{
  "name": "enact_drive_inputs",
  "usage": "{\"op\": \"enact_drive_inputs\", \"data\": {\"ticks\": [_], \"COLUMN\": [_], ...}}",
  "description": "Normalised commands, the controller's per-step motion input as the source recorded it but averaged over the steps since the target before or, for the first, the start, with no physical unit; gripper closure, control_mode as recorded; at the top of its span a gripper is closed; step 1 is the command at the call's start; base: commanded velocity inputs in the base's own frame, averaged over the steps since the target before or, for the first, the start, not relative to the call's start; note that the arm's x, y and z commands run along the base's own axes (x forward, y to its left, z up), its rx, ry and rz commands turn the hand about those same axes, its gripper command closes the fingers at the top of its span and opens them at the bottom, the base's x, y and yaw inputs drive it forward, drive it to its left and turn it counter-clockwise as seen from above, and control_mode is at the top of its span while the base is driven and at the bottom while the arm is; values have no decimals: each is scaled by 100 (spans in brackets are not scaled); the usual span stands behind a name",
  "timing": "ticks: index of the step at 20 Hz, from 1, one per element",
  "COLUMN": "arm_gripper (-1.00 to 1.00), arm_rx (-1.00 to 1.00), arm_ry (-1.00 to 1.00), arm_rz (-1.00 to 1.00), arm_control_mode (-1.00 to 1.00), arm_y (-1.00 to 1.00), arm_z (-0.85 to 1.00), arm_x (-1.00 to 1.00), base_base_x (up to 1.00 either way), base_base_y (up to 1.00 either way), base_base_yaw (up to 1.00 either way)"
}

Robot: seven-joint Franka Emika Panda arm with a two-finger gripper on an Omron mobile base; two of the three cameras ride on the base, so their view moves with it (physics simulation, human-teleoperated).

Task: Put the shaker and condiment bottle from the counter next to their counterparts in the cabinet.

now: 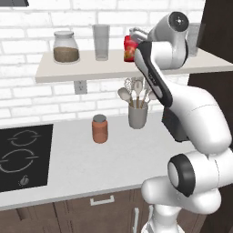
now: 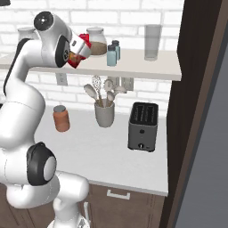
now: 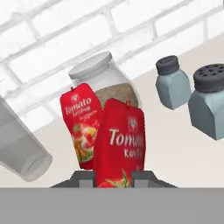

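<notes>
Raised to shelf height at the white brick wall, with the gripper (image 3: 114,178) pinching the base of a red tomato ketchup pouch (image 3: 119,146) between its two dark finger tips (image 3: 86,178), one on each side of the pouch in the hand view. Held close against the hand, label toward the camera, rising straight out from between the tips. Just behind it and to one side, a second identical ketchup pouch (image 3: 82,127), the two overlapping in the hand view; touching or not, cannot tell. Behind both, a glass jar (image 3: 105,83) with a pale lid and brownish grainy contents. Off to the other side, two pale blue shakers with dark perforated caps, one nearer (image 3: 209,103) and one farther (image 3: 172,83), side by side on the off-white shelf board (image 2: 133,67). In the right base view, red pouch at the hand (image 2: 76,55) over the left part of the shelf, the two shakers (image 2: 113,53) near it toward the middle, a tall clear glass (image 2: 152,42) well apart at the right. In the left base view, another jar (image 1: 66,47) and a glass (image 1: 101,42) further along the shelf. Below on the counter (image 1: 82,168): an orange-brown jar with a grey lid (image 1: 99,129), a grey utensil holder with spoons (image 1: 137,109), a dark toaster (image 2: 143,127) and a black cooktop (image 1: 22,157).
</notes>
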Motion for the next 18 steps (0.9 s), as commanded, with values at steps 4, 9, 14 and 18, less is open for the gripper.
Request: {"op": "enact_drive_inputs", "data": {"ticks": [4,9,14,18], "arm_gripper": [100,100,100,100], "arm_rx": [0,0,-2,-2], "arm_ry": [-12,0,0,7], "arm_rz": [2,0,0,0], "arm_control_mode": [-100,-100,-100,-100], "arm_y": [-5,-11,5,30], "arm_z": [2,0,65,100], "arm_x": [33,0,-41,-65], "base_base_x": [0,0,0,0], "base_base_y": [0,0,0,0], "base_base_yaw": [0,0,0,0]}}
